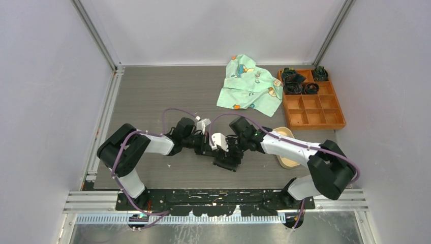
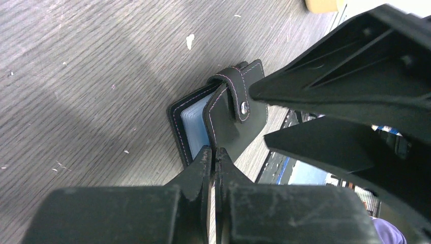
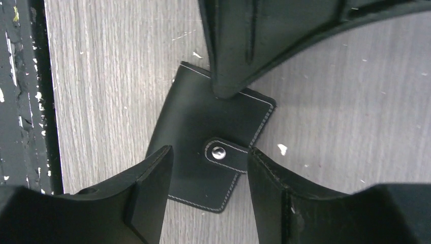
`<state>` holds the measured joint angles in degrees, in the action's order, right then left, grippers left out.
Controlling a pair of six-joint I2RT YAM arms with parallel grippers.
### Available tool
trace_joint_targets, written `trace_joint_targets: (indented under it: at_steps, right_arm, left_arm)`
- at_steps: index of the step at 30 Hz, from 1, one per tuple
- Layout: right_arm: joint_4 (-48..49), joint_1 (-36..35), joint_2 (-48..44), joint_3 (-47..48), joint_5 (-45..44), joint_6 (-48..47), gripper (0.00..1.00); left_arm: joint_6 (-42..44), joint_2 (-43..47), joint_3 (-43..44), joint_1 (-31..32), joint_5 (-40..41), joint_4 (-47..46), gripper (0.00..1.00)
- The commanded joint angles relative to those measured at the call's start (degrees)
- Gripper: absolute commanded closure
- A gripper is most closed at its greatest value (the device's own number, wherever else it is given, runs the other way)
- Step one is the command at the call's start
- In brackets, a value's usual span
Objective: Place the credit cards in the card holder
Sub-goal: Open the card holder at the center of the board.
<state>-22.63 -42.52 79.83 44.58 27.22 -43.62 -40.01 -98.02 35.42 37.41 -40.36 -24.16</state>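
L tool [image 2: 214, 154] pinches card holder [image 3: 189, 119]; R tool [image 3: 208, 155] open over it.

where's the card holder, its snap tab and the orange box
card holder [image 3: 188, 122], right wrist view, on its black front cover
snap tab [image 3: 219, 152], right wrist view, on the metal stud
orange box [image 1: 314, 118], top external view, on an empty compartment's floor

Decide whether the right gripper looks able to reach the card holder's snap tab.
Probably yes: the right gripper hangs open over the card holder, its fingers either side of the snap tab, nothing between. The left gripper grips another edge, clear of it.
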Motion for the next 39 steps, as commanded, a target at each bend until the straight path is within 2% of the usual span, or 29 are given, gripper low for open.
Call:
trace_joint_targets:
  at_steps: [1,4,9,13,14,20,29,39]
  right_arm:
    - [2.4,-2.0,2.6,1.9,-3.2,1.0,0.39]
    - [2.5,-2.3,4.3,2.5,-5.8,1.5,0.41]
    - [1.4,-2.4,5.6,3.1,-8.5,0.8,0.54]
    - [0.5,-2.3,6.1,3.5,-9.4,0.2,0.69]
    - [0.2,-2.3,6.3,3.7,-9.8,0.1,0.76]
    - [0.8,-1.4,5.1,4.0,-11.0,1.3,0.98]
    - [3.0,6.3,1.7,5.1,-5.8,13.0,0.99]
    - [4.2,9.1,1.8,5.9,-8.1,18.6,0.99]
  left_arm:
    - [-0.3,0.2,0.9,0.1,-1.9,-2.2,1.00]
    - [-0.5,0.1,0.8,0.1,-2.1,-2.6,1.00]
    - [-0.3,0.1,0.7,0.2,-2.5,-2.7,1.00]
    - [0.2,0.0,0.6,0.2,-2.7,-2.4,1.00]
    - [0.3,-0.1,0.6,0.1,-2.7,-2.4,1.00]
    - [0.5,-0.4,0.5,0.1,-2.8,-2.3,1.00]
    - [1.1,-0.7,1.5,-0.3,-2.5,-0.9,1.00]
    - [4.3,-1.9,5.1,-0.9,-1.7,5.4,1.00]
